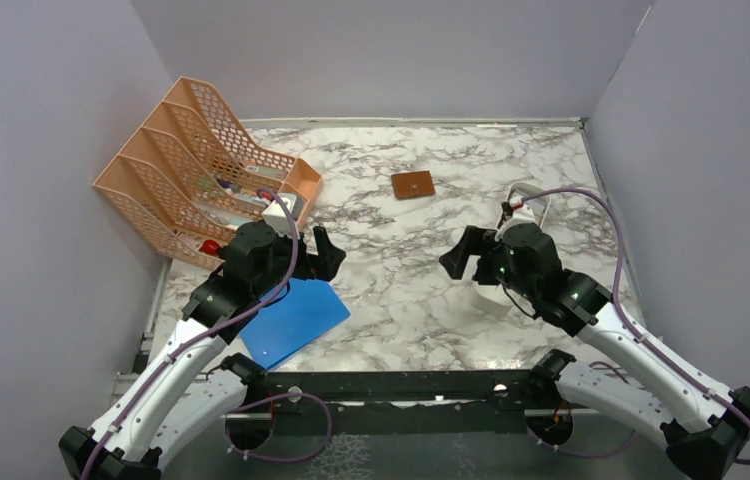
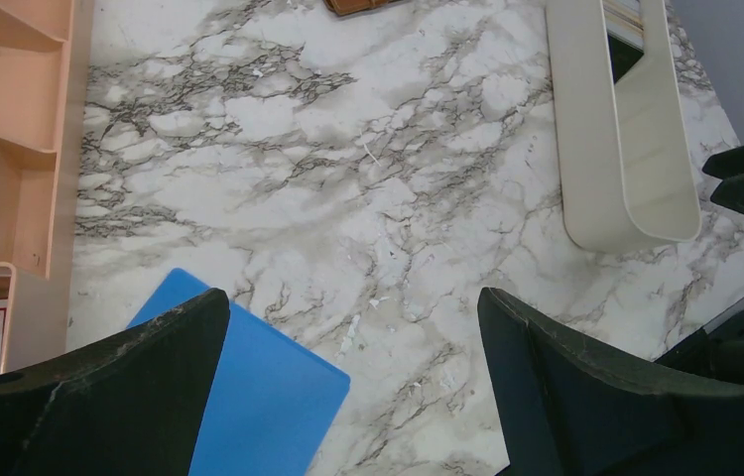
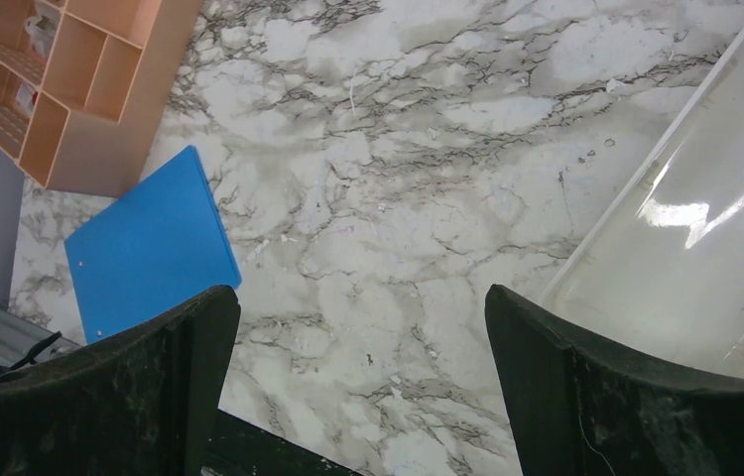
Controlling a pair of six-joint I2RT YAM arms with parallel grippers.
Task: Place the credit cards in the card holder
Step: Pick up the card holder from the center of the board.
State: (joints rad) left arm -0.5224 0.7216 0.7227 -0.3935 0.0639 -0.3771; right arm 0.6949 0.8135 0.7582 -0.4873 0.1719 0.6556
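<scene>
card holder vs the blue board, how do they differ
The card holder is brown and small; the blue board is bright blue and far larger. The card holder lies toward the back of the table; the board lies at its near edge. Both lie flat.

Bare tabletop [image 1: 411,265] up to card holder [image 1: 413,184]; orange rack [image 1: 191,160] crowds left, white tray [image 2: 578,119] right.

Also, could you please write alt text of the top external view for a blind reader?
Two robot arms reach over a marble table, the left gripper and right gripper both open and holding nothing. A small brown card holder lies apart beyond them; an orange mesh rack stands at far left and a blue board lies by the left arm.
</scene>
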